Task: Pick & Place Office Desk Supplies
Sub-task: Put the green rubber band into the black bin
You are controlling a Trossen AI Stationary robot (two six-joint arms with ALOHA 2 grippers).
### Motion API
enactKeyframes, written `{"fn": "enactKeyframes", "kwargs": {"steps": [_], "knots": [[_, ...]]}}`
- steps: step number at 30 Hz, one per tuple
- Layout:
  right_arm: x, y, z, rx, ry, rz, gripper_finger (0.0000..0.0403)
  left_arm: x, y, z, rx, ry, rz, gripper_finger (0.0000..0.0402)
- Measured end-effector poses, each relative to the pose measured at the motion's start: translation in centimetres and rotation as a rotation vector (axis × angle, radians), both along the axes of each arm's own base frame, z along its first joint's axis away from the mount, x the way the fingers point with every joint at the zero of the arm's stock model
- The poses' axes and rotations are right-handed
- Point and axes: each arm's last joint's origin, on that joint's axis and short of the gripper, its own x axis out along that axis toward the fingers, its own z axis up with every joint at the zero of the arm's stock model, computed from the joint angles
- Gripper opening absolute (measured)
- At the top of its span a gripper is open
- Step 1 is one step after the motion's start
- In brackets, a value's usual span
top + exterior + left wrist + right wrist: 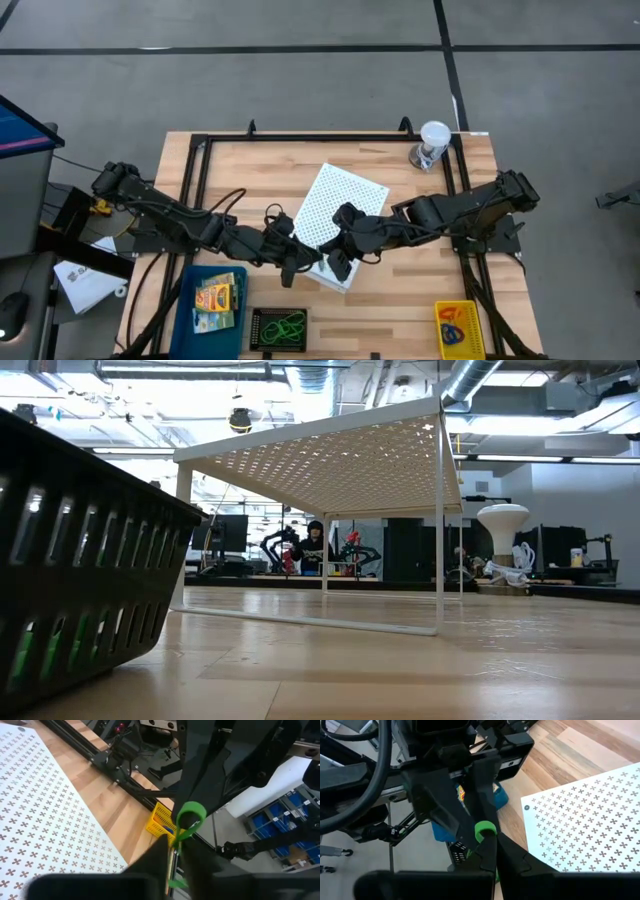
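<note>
A green rubber-band loop (pixel 190 815) hangs in the air between my two grippers, above the near corner of the white perforated box (pixel 335 205). My left gripper (pixel 176 857) is closing on the band's lower strand. My right gripper (pixel 489 845) is shut on the same band (pixel 484 829) from the opposite side. In the high view the two grippers (pixel 305 260) (pixel 330 257) meet tip to tip. Yellow-orange crayon boxes (pixel 216 296) and a green card box (pixel 211 322) lie in a blue tray (pixel 196 312). More green loops (pixel 285 325) lie in a black basket (pixel 262 340). My left gripper is about to pinch the band's hanging strand (pixel 174 842) between its two fingers, coming nearly level from the table's left. The loop's rounded end stands out past the fingertips, clear of the table. My right gripper pinches the band at the loop's base (pixel 481 838), between its two fingers, slanting down from the table's right. The loop (pixel 485 826) stands out just beyond its fingertips, lifted clear.
A clear cup with a white lid (pixel 432 143) stands at the far right. A yellow bin (pixel 458 328) sits at the near right corner. In the low view the black basket (pixel 70 560) fills the left and the white perforated box (pixel 330 450) spans the middle.
</note>
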Motion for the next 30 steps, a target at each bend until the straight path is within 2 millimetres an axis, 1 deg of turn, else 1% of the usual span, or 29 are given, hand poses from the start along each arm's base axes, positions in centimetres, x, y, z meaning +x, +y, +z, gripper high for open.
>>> {"fn": "enactKeyframes", "kwargs": {"steps": [1,2,7,10,12,16,20,23,26,30], "knots": [[0.0,0.0,0.0,-0.001,0.0,0.001,0.0,0.0,0.0,0.0,-0.001,0.0,0.0,0.0024],[0.0,0.0,0.0,-0.001,0.0,0.001,0.0,0.0,0.0,0.0,-0.002,0.0,0.0,0.0013],[0.0,0.0,0.0,-0.015,-0.006,-0.016,0.0,0.0,0.0,0.0,-0.006,0.002,-0.006,0.0003],[0.0,0.4,0.2,-0.041,-0.037,-0.003,0.0007,-0.1,-0.1,-0.1,-0.021,0.019,-0.037,0.0002],[0.1,0.6,0.5,-0.039,-0.068,0.006,0.002,-0.3,-0.3,-0.2,-0.026,0.037,-0.052,0.0002],[0.0,0.7,0.9,-0.032,-0.094,0.003,0.0059,-0.7,-0.8,-0.8,-0.03,0.101,-0.077,0.0001],[0.0,0.6,0.9,-0.034,-0.094,-0.003,0.0096,-1.4,-1.5,-1.6,-0.049,0.193,-0.118,0.0001],[0.0,0.7,0.9,-0.028,-0.095,-0.005,0.0116,-2.2,-2.3,-2.4,-0.059,0.287,-0.155,0.0001],[0.0,0.7,0.9,-0.022,-0.095,-0.008,0.0128,-3.2,-3.3,-2.9,-0.091,0.36,-0.201,0.0001],[0.0,0.6,0.9,-0.03,-0.096,-0.026,0.0132,-4.7,-5.0,-3.6,-0.119,0.453,-0.24,0.0]]}}
